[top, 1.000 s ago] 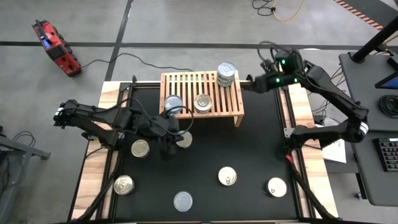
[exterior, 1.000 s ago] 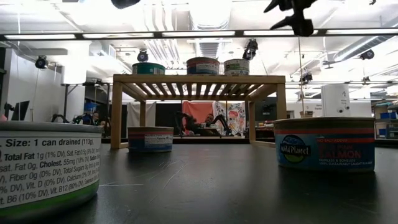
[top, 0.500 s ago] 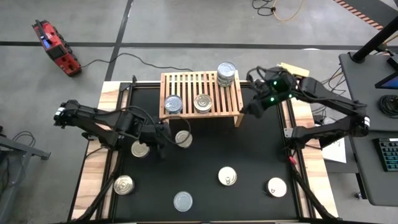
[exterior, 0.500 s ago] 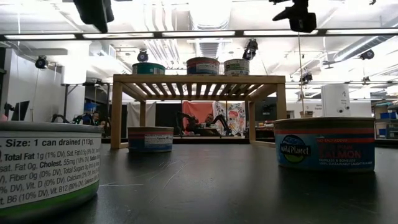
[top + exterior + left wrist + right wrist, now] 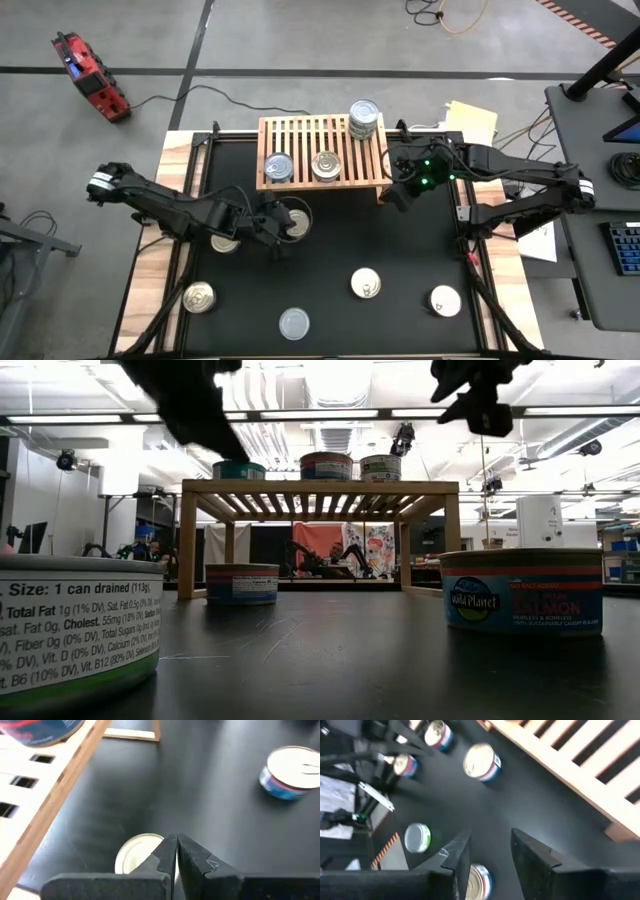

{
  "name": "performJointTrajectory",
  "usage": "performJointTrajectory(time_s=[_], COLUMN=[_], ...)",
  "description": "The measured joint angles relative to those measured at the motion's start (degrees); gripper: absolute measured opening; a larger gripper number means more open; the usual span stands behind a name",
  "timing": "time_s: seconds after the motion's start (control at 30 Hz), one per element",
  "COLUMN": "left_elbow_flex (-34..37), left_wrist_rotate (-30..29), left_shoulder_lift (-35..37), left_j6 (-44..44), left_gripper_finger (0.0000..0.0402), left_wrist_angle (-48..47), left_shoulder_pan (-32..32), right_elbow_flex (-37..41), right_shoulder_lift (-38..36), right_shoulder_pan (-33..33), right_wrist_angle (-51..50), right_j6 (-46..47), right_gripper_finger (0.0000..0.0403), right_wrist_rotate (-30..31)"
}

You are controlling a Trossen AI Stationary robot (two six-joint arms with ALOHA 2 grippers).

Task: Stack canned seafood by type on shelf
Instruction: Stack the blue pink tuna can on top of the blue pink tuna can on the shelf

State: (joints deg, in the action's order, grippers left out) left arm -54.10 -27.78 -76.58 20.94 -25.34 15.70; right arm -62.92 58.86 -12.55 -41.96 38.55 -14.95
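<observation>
The shelf point(image 5: 315, 135) stands at the back of the black mat. On it are a blue-sided can point(image 5: 278, 167), a silver can point(image 5: 325, 165) and a stack of cans point(image 5: 364, 115) at its right end. Several more canned seafood tins lie on the mat, such as one point(image 5: 366, 283) and one point(image 5: 445, 300). My left gripper point(image 5: 282, 232) is shut and empty, low over a gold-lidded can point(image 5: 135, 857) just in front of the shelf. My right gripper point(image 5: 397, 195) hovers by the shelf's right leg, open with nothing between its fingers point(image 5: 535, 855).
A salmon can point(image 5: 521, 592) and a white-labelled can point(image 5: 75, 625) sit near the mat's front edge. One can point(image 5: 241, 583) lies in front of the shelf's left leg. Wooden table borders flank the mat point(image 5: 420, 250). Papers point(image 5: 470, 118) lie behind the right arm.
My right arm swung from behind the shelf's right end round to beside its right leg, its jaws narrowing. My left arm moved slightly right, staying shut over the can.
</observation>
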Motion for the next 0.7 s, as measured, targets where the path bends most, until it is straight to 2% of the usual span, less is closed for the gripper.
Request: performJointTrajectory(time_s=[0.2, 0.33, 0.7], left_elbow_flex=[11.3, 16.5, 21.0], left_wrist_rotate=[-0.7, -0.7, -5.8], left_shoulder_lift=[-0.2, -0.2, -0.2], left_j6=[7.7, 11.9, 12.6], left_gripper_finger=[0.0000, 0.0000, 0.0000], left_wrist_angle=[13.2, 19.0, 22.6], left_shoulder_pan=[0.5, 0.8, 0.7], right_elbow_flex=[5.6, 9.8, 14.6], right_shoulder_lift=[-0.4, -0.5, -0.5], right_shoulder_pan=[1.2, 4.1, 13.7], right_wrist_angle=[12.4, 21.5, 24.2], right_j6=[-0.1, 0.4, 1.6], right_gripper_finger=[0.0102, 0.0084, 0.0033], right_wrist_rotate=[0.4, 0.9, 16.2])
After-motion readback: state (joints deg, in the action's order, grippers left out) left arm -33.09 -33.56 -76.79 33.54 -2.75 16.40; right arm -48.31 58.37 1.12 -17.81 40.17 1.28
